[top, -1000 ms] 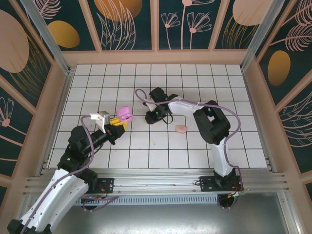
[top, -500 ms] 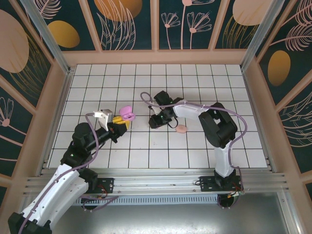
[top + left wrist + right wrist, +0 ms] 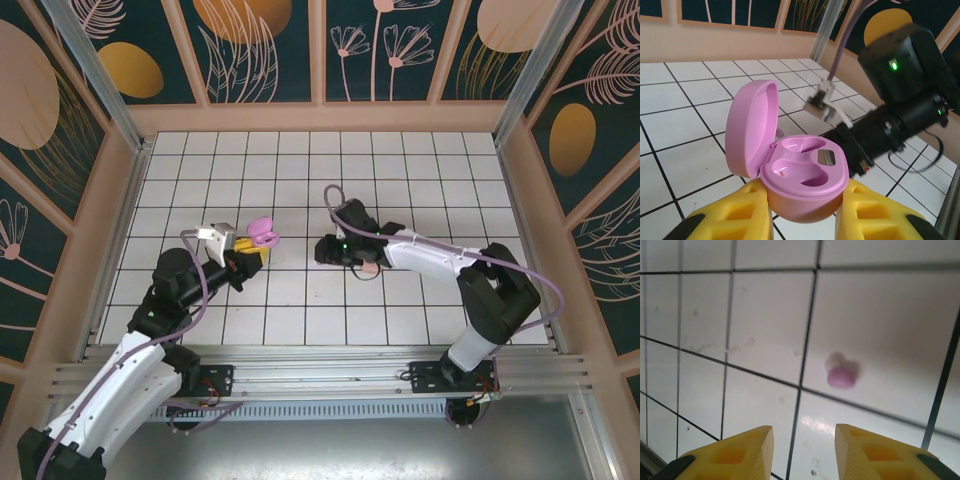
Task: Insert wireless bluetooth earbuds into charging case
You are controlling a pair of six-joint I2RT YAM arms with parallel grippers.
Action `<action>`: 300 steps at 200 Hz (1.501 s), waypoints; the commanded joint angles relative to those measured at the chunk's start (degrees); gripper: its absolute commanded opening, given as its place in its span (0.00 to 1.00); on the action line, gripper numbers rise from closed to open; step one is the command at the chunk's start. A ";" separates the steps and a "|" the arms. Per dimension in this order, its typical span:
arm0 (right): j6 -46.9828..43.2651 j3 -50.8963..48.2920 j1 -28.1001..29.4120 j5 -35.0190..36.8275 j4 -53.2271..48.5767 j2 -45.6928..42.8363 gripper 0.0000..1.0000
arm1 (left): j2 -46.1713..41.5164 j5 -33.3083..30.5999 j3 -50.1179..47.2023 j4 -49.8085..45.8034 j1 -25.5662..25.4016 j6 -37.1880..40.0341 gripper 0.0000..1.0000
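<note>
Left gripper (image 3: pixel 802 202) is clamped on the charging case (image 3: pixel 802 175), with the yellow fingers (image 3: pixel 730 217) pressed against either side of its bottom half. It's the pinkish-purple case. The lid is flipped open and leans back to the left in the wrist view. Both wells inside look empty as far as I can tell, and there's a small shiny square on the inner face next to them. Behind it you can see the white tiled table (image 3: pixel 685 150) and the black body of the right arm (image 3: pixel 900 95) with a green light on. From overhead, the gripper (image 3: pixel 250 252) and the case (image 3: pixel 262 234) sit left of the table's middle.

Right gripper (image 3: pixel 804 440) has its jaws parted with nothing between them, aimed down at the tiles. One purple earbud (image 3: pixel 841 376) lies on a tile just past the fingertips, close to a grout line. It's a bit right of the gap between the fingers and touches neither of them. In the top view that gripper (image 3: pixel 333 250) is near the centre of the table, well apart from the held case. A pale pink oval case (image 3: pixel 373 266) lies on the tiles right beside the arm's wrist.
</note>
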 commanded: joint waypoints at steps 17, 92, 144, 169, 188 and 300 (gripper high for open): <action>11.72 -3.93 1.74 2.29 8.79 1.02 0.38 | 1.64 1.32 -0.40 5.23 0.30 1.29 0.00; 14.16 -3.23 1.03 0.13 13.43 8.33 0.36 | 2.48 0.99 -0.32 5.56 0.30 1.67 0.00; 13.75 -2.16 -0.21 0.32 12.89 10.24 0.36 | 2.36 0.70 -0.32 5.18 0.34 2.27 0.00; 13.28 -1.15 -0.69 0.58 12.80 10.94 0.34 | 2.56 0.68 -0.41 5.11 0.30 2.50 0.00; 12.46 0.08 -1.03 1.14 12.11 11.63 0.30 | 2.56 0.71 -0.32 5.13 0.30 2.74 0.00; 10.57 5.05 -2.47 -0.10 9.92 16.15 0.27 | 1.30 0.46 -0.59 3.73 0.31 3.42 0.00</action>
